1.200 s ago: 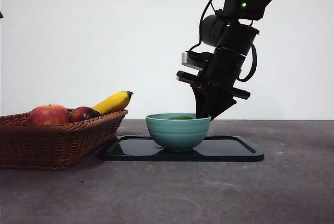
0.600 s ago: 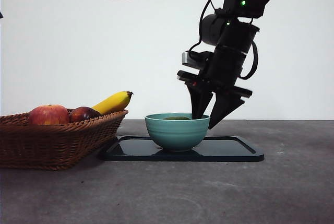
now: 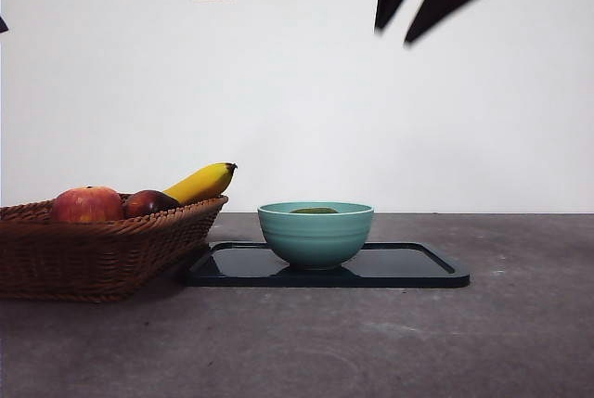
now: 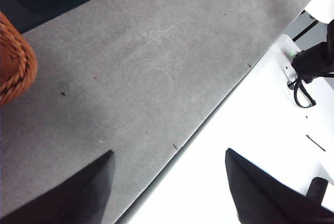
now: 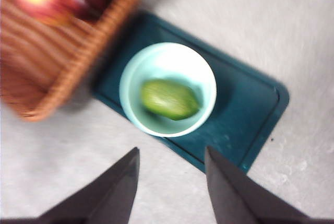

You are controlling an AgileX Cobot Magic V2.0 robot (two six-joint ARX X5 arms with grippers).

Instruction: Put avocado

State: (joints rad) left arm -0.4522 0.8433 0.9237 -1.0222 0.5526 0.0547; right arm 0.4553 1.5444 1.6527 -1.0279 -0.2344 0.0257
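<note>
Front view is showing the right pincer lifting high, away from the bowl it was dipping into a moment ago, with its jaws partly open and holding nothing. Far below it, the avocado is lying inside the bowl on the dark tray, so the job is looking done. Off to one side, the basket is holding an apple and a banana. Nothing is blocking the way. The left pincer is waiting wide open, empty, over the table's edge.
</note>
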